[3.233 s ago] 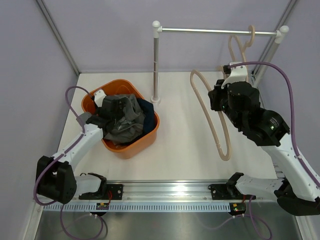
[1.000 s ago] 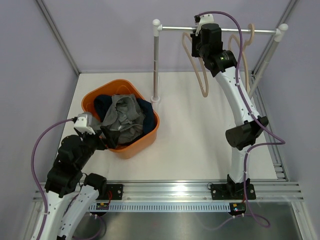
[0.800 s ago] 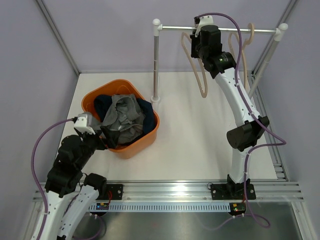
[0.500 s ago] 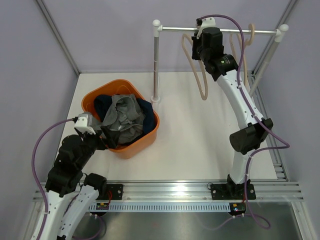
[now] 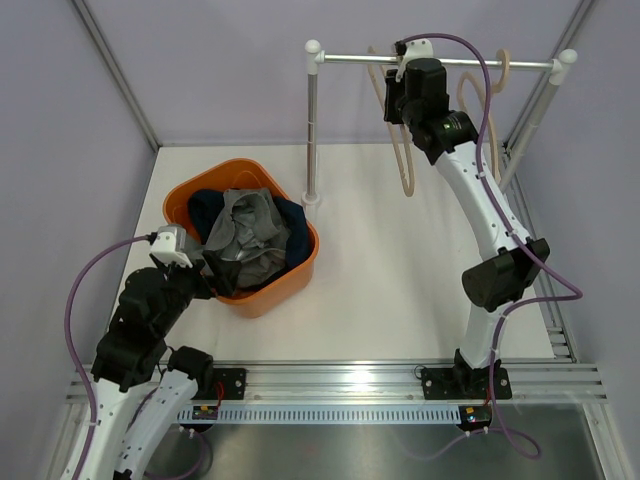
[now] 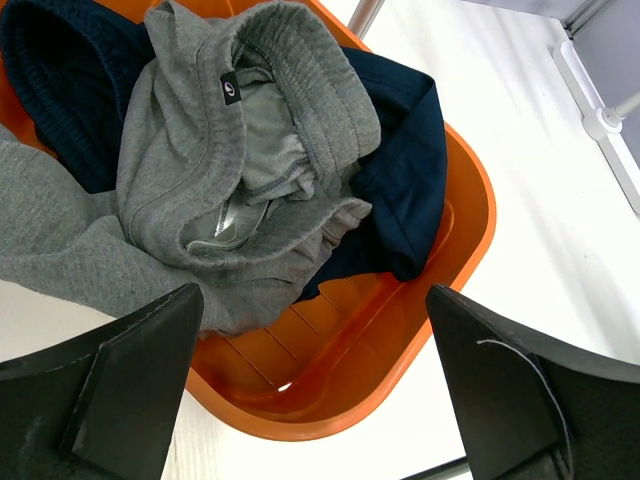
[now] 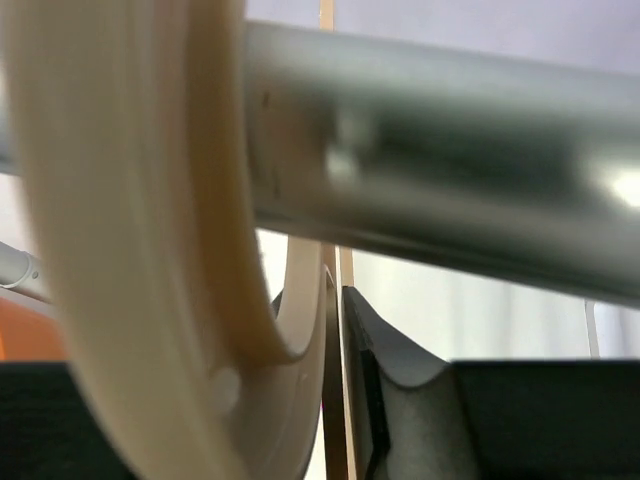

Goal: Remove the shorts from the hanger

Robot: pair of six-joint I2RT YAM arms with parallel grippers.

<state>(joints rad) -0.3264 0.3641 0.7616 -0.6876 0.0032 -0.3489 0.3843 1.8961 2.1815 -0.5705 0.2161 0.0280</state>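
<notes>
Both pairs of shorts lie off the hanger in the orange tub (image 5: 275, 295) (image 6: 400, 350): the grey shorts (image 5: 245, 225) (image 6: 200, 170) on top, the navy shorts (image 5: 295, 225) (image 6: 400, 170) beneath and to the right. My left gripper (image 5: 215, 275) (image 6: 315, 330) hangs open over the tub's near left rim, holding nothing. The bare cream hanger (image 5: 405, 165) (image 7: 130, 250) has its hook over the metal rail (image 5: 440, 62) (image 7: 450, 220). My right gripper (image 5: 398, 95) (image 7: 335, 330) is up at that hook, jaws slightly parted. A thin gap shows between the hanger and the right finger (image 7: 400, 400).
A second cream hanger (image 5: 488, 85) hangs further right on the rail. The rack's upright post (image 5: 312, 130) stands just behind the tub. Purple walls and slanted frame bars close in the white table on three sides.
My right gripper has carried the hanger's hook across onto the rail, and its jaws have parted a little. The left arm has moved up and aside and its gripper has opened; the shorts have stayed in the tub.
</notes>
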